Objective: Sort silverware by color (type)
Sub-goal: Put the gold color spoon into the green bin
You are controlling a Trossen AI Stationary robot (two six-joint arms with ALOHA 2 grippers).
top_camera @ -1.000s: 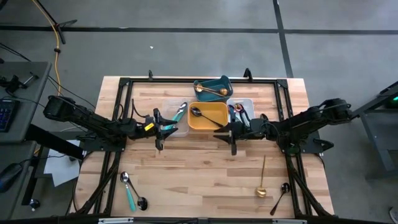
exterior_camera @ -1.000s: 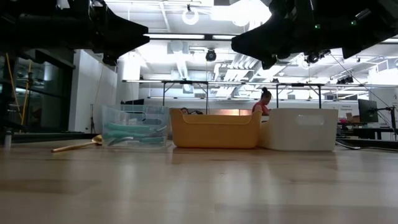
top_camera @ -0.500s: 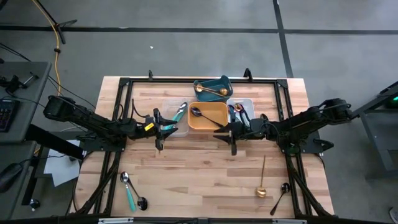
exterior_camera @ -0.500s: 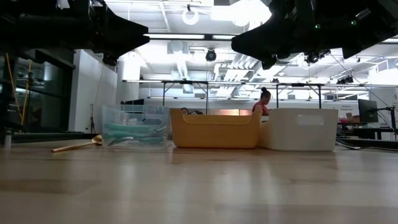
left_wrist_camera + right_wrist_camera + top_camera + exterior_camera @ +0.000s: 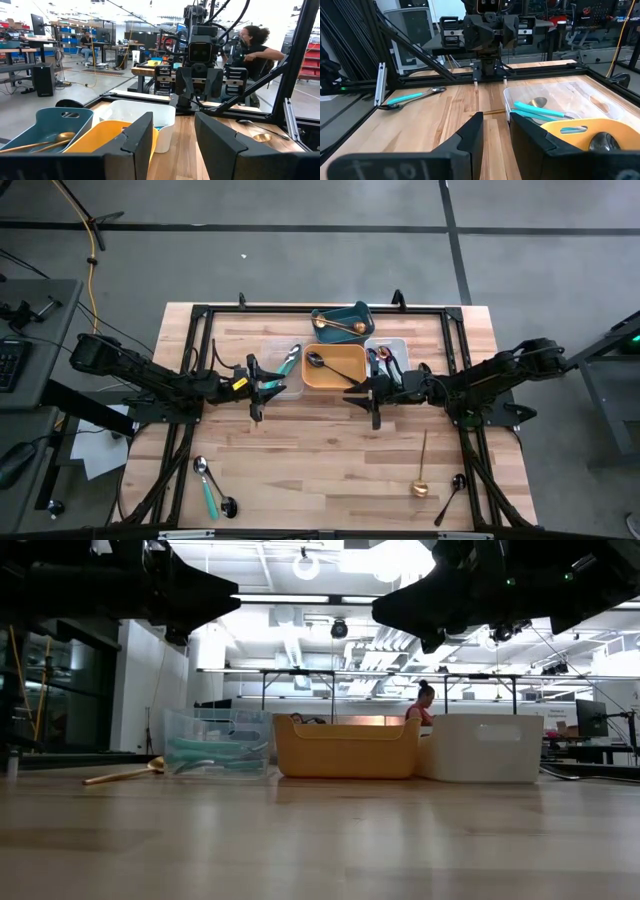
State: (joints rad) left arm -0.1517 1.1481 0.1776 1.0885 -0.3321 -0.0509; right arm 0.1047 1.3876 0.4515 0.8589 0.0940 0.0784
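Silverware is only partly sorted, from where I stand. Looking down on the counter (image 5: 330, 450), four trays sit in a cluster at the far middle: a clear tray (image 5: 283, 370) with teal-handled pieces, one teal-handled utensil (image 5: 290, 360) poking over its rim; an orange tray (image 5: 335, 368) with a dark spoon (image 5: 316, 361) lying in it; a white tray (image 5: 388, 355) holding dark utensils; and a teal tray (image 5: 343, 322) behind them with two gold utensils (image 5: 335, 326).

Loose pieces lie at the near edge. A teal-handled spoon (image 5: 207, 488) rests beside a black spoon (image 5: 227, 506) near the left corner. Near the right corner a long gold spoon (image 5: 422, 470) lies close to a black spoon (image 5: 449, 496).

Both arms hang level in front of the trays, facing each other across the middle. The left tool (image 5: 258, 390) stands fairly wide with nothing between its fingers (image 5: 137, 137). The right tool (image 5: 372, 392) is set narrower, a clear gap showing, and it too holds nothing.

I'd say this is a pause between picks. The next move looks like a reach back toward the near edge: the left arm is nearer the teal-handled spoon, the right nearer the gold and black ones. Those slim handles lie flat on the wood, so a tool would need to drop low and straddle one squarely.
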